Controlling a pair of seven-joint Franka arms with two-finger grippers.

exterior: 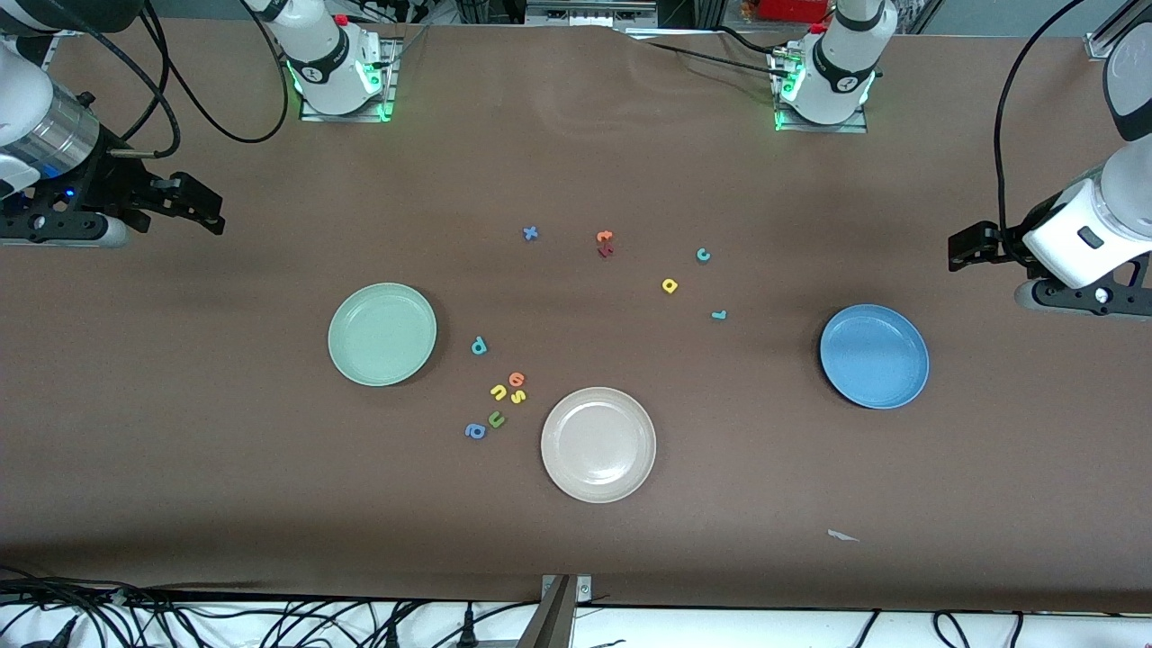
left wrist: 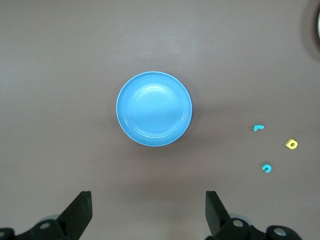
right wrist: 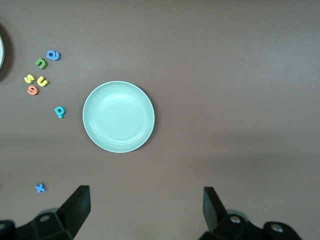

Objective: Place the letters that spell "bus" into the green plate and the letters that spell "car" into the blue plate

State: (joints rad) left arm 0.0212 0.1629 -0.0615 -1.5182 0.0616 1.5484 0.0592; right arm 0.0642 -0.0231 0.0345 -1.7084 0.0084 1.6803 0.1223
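Note:
The pale green plate (exterior: 382, 334) (right wrist: 118, 116) lies empty, with the teal b (exterior: 479, 346) (right wrist: 60, 112), yellow u (exterior: 499, 391) and yellow s (exterior: 517, 396) on the table beside it. Toward the left arm's end lies the blue plate (exterior: 874, 355) (left wrist: 154, 108), also empty. The teal c (exterior: 703, 255), yellow a (exterior: 669, 285) and teal r (exterior: 718, 315) are scattered mid-table. My right gripper (exterior: 202, 211) (right wrist: 146, 207) hangs open over bare table at the right arm's end. At the left arm's end my left gripper (exterior: 963, 247) (left wrist: 148, 210) hangs open over bare table.
A cream-white plate (exterior: 598, 444) sits nearest the front camera. An orange round letter (exterior: 517, 379), green u (exterior: 496, 419) and blue a (exterior: 475, 431) crowd the u and s. A blue x (exterior: 530, 233) and orange and dark red letters (exterior: 605, 243) lie nearer the bases.

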